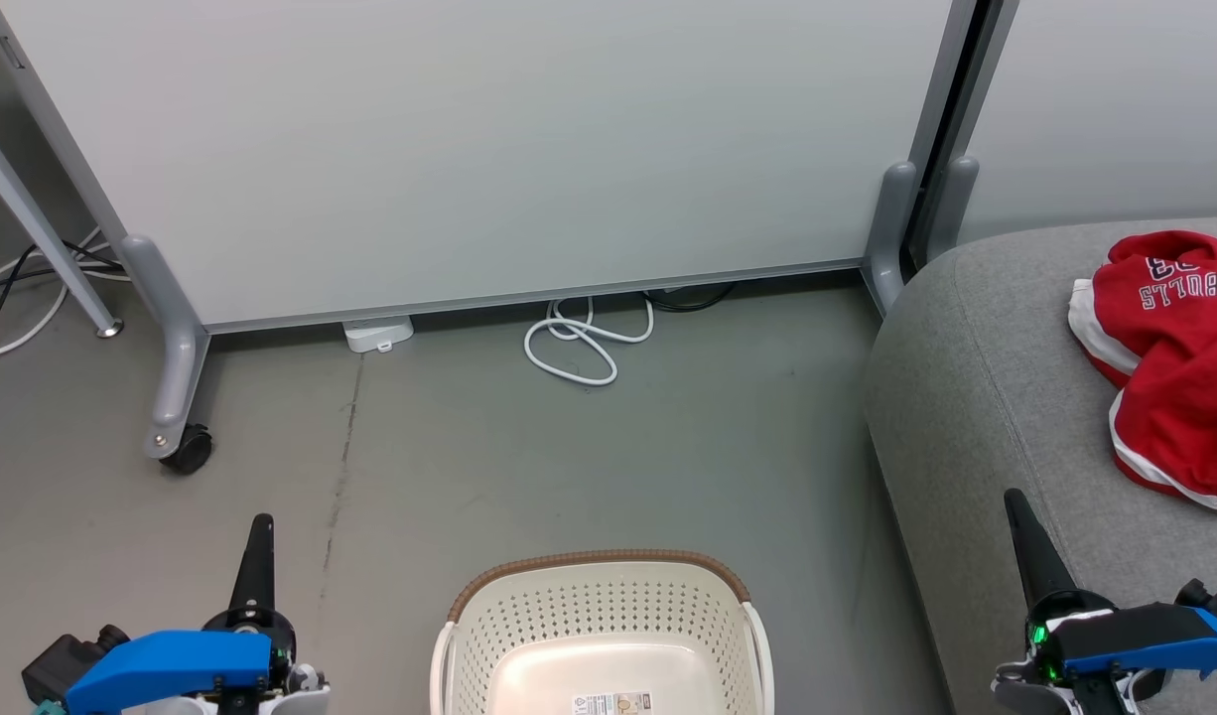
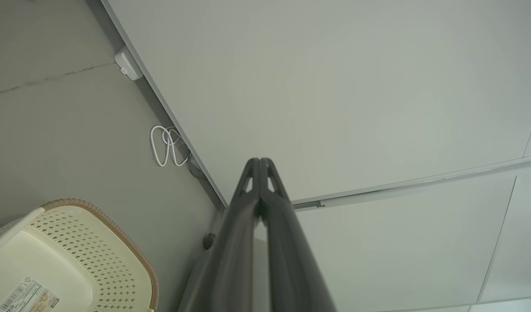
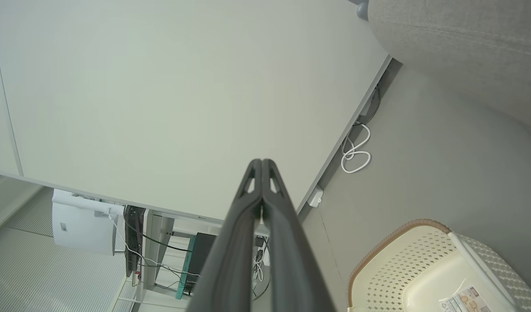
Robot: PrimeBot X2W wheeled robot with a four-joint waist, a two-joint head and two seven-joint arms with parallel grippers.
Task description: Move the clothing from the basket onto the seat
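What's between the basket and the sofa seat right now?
Just bare grey floor separates the basket from the seat, nothing lying on that stretch; the head view shows it clearly.

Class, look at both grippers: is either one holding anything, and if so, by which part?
Nothing is held. The left gripper and the right gripper are both shut with nothing between their fingers; the clothing lies on the seat.

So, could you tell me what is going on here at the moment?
The red clothing lies bunched on the grey seat at the right, and what shows of the cream basket on the floor holds nothing. Neither arm is handling anything: the left end effector and the right end effector are both shut and empty, one on each side of the basket.
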